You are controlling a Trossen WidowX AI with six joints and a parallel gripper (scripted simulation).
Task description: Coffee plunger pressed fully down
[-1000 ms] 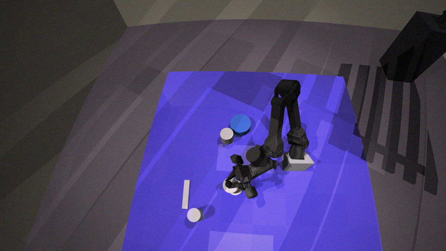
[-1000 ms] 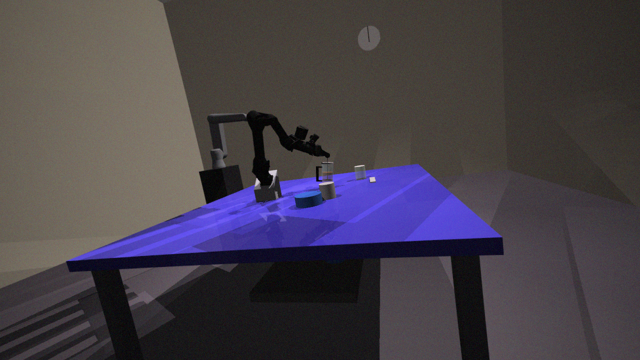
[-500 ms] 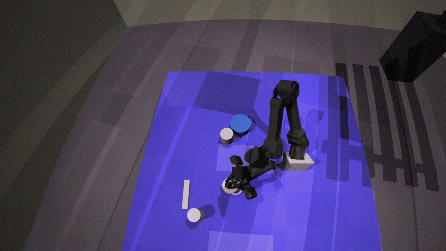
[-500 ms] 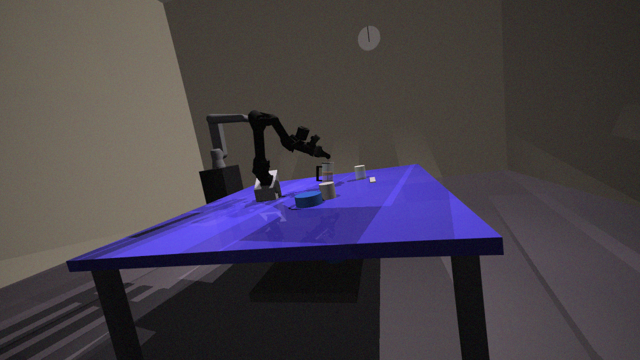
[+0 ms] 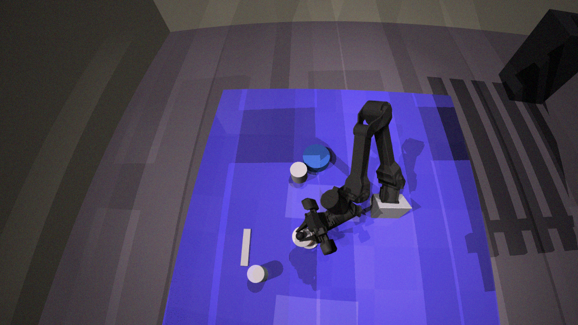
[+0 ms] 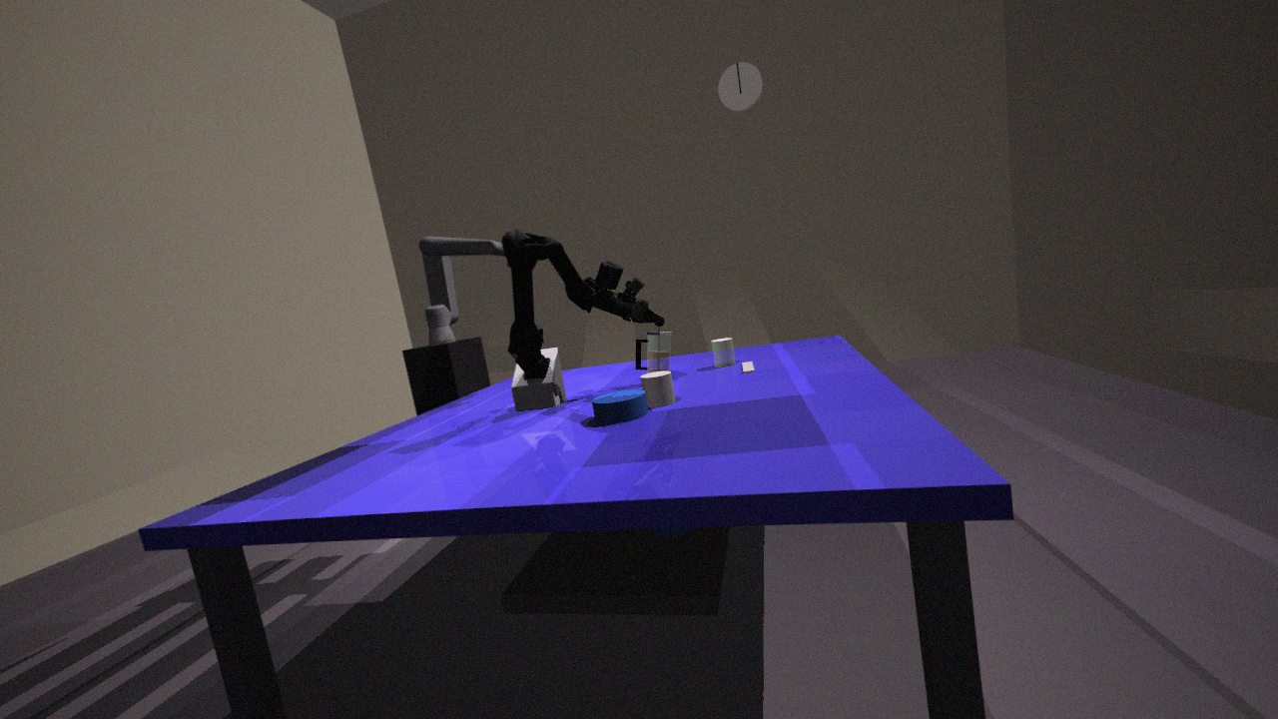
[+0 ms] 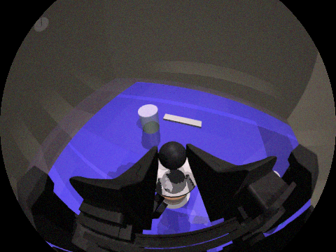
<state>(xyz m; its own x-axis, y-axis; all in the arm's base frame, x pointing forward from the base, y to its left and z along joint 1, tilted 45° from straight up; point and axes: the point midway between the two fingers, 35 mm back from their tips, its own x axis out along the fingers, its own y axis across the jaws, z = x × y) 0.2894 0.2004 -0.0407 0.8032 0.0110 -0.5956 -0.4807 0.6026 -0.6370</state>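
Beneath the tool [image 7: 172, 156], the press [image 7: 175, 189] sits largely hidden.

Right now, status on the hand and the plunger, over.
Hand shut on the plunger knob. Press upright, knob low above its lid. White cup and blue disc close together.

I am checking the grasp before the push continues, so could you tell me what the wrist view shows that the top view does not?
Only the wrist view shows the black plunger knob pinched between both fingers, with the glass press below it. Only the top view shows the blue disc, the nearby pale cylinder and the arm's base block. Both show the gripper shut on the knob, the flat white strip, the far cylinder and the blue table.
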